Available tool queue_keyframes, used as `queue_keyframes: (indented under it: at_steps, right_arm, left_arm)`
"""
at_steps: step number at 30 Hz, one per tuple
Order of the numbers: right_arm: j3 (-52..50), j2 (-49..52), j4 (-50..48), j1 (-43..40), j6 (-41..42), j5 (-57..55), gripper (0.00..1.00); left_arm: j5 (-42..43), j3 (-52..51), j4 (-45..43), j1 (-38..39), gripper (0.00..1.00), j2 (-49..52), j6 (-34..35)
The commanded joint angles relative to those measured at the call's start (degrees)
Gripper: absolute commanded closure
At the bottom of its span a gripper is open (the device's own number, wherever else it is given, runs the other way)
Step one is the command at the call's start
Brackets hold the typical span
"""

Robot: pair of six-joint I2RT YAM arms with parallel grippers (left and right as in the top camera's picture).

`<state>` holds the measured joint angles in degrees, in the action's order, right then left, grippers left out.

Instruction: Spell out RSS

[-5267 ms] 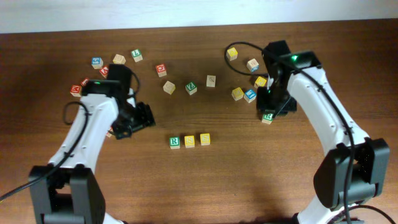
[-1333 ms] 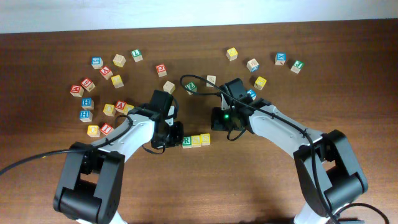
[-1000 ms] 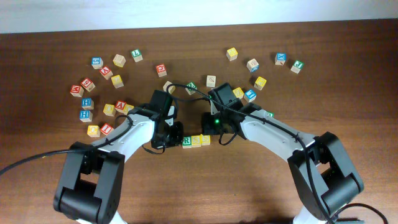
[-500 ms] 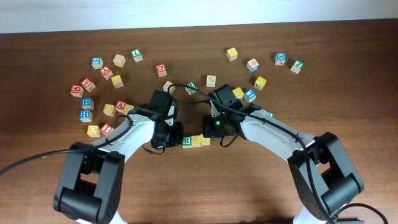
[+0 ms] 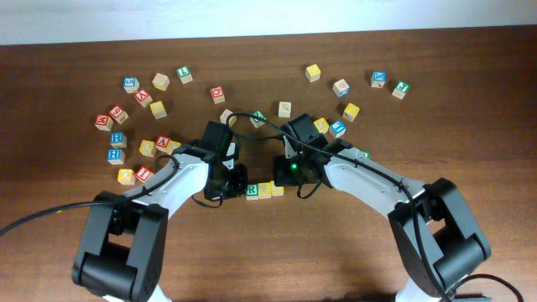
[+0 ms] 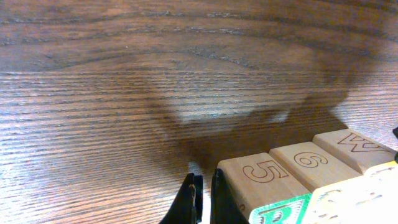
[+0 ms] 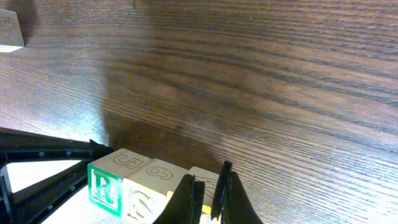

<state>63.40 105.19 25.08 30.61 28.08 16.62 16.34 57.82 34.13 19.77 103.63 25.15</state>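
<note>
Wooden worktop (image 5: 336, 252), overhead: left arm (image 5: 180, 172) and right arm (image 5: 361, 172) reach inward, wrists low, flanking the central row of green R cube (image 5: 252, 191) and two yellow cubes (image 5: 265, 190). Left wrist: left jaws closed, just left of the R cube. Right wrist: right jaws closed at the row's right-hand cube.

Left arm (image 5: 180, 178), right arm (image 5: 369, 176): white rounded shells, black joints, black cables. Small green indicator lamp (image 5: 292, 166) lit at right wrist. Left gripper (image 6: 202, 186), right gripper (image 7: 208, 180): thin black fingers.
</note>
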Motion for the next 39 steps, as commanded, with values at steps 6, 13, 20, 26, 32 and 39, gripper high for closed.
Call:
queue_keyframes:
  at_steps: [6, 13, 20, 26, 32, 39]
  right_arm:
    - [-0.31, 0.2, 0.0, 1.64, -0.55, 0.5, 0.96]
    - [-0.31, 0.2, 0.0, 1.62, -0.59, -0.37, 0.96]
    - [-0.31, 0.2, -0.72, 1.64, -1.33, -0.57, 0.96]
    - [-0.31, 0.22, -0.9, 1.64, -1.7, -0.52, 0.96]
    - [-0.31, 0.26, -0.81, 3.19, -1.68, -0.37, 0.96]
    - [-0.28, 0.24, -0.63, 3.15, -1.66, -0.61, 0.96]
  left_arm:
    - [0.87, -0.46, -0.24, 0.11, 1.0, 0.61, 0.57]
    - [0.87, -0.46, -0.22, 0.11, 1.0, 0.61, 0.57]
    - [0.87, -0.46, -0.24, 0.11, 1.0, 0.61, 0.55]
    - [0.87, -0.46, -0.24, 0.11, 1.0, 0.61, 0.55]
    - [0.87, -0.46, -0.24, 0.11, 1.0, 0.61, 0.55]
    - [0.87, -0.46, -0.22, 0.11, 1.0, 0.61, 0.55]
